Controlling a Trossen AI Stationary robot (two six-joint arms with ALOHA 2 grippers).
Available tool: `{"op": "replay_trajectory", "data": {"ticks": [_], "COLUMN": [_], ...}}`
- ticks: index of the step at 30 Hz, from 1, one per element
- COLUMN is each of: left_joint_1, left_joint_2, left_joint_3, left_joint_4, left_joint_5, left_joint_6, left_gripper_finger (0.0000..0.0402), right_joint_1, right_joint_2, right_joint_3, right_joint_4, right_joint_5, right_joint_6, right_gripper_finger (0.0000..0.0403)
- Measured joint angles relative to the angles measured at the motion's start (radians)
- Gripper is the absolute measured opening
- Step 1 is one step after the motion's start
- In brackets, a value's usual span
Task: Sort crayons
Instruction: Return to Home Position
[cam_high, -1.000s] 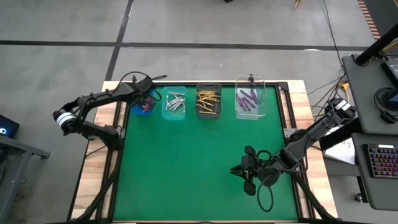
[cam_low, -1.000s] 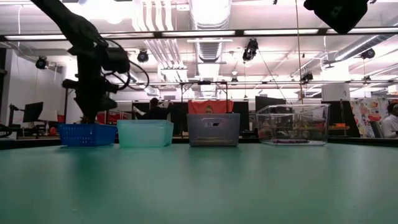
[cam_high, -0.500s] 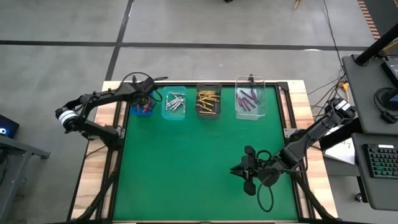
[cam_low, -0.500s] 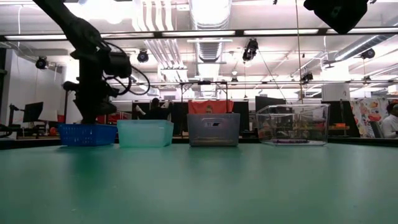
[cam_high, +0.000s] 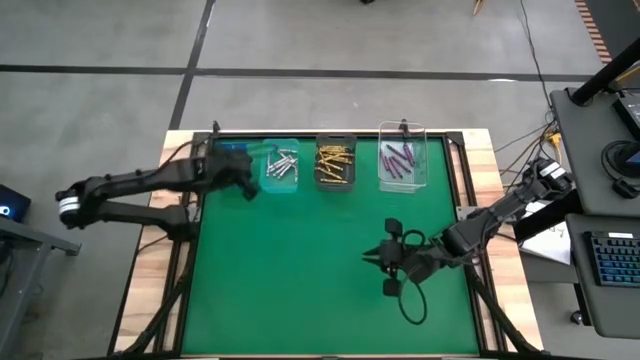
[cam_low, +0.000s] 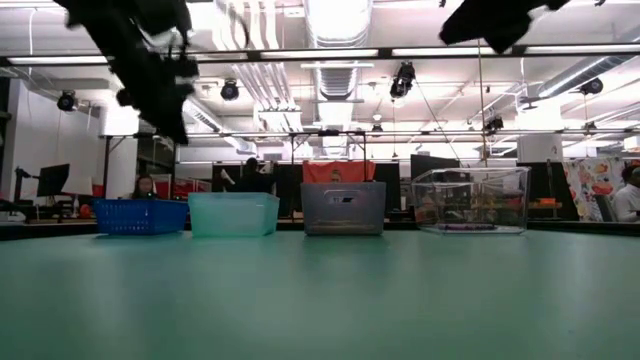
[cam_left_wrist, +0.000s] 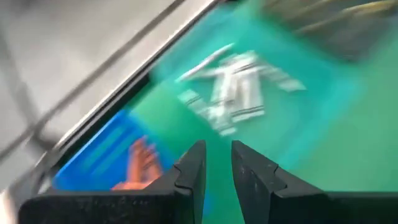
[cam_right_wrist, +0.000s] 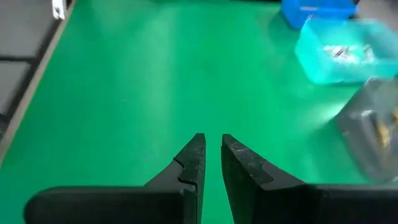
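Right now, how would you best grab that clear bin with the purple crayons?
Probably pinch one thin side wall of the clear bin, coming straight down. It stands upright and open-topped, and looks too wide for jaws to span. The purple crayons lie loose inside, so keep it level.

four bins at the twelve o'clock edge of the green table mat
nine to three: blue mesh basket, pale teal plastic bin, grey plastic bin, clear plastic box.
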Motion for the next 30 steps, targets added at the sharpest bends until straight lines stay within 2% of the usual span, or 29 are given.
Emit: {"op": "replay_trajectory", "data": {"ticks": [3, 6, 9, 11, 17, 30], "left_joint_1": [-0.151, -0.278, -0.362, -0.395, -0.407, -0.407], "left_joint_2": [-0.084, -0.178, -0.278, -0.349, -0.556, -0.888], "left_joint_3": [-0.042, -0.117, -0.209, -0.265, -0.366, -0.368], "left_joint_4": [0.086, 0.202, 0.297, 0.326, 0.365, 0.386], "left_joint_5": [0.017, 0.090, 0.160, 0.174, 0.174, 0.173], "left_joint_6": [0.076, 0.166, 0.196, 0.198, 0.196, 0.209], "left_gripper_finger": [0.0059, 0.0058, 0.0058, 0.0058, 0.0042, 0.0037], "right_joint_1": [-0.043, -0.083, -0.114, -0.131, -0.192, -0.321], "right_joint_2": [-0.004, -0.031, -0.087, -0.136, -0.309, -0.665], "right_joint_3": [-0.002, -0.024, -0.060, -0.090, -0.204, -0.463], "right_joint_4": [0.032, 0.126, 0.191, 0.193, 0.212, 0.313], "right_joint_5": [-0.037, -0.142, -0.215, -0.214, -0.214, -0.271], "right_joint_6": [-0.134, -0.273, -0.334, -0.345, -0.351, -0.350], "right_gripper_finger": [0.0043, 0.0043, 0.0043, 0.0043, 0.0043, 0.0043]}}
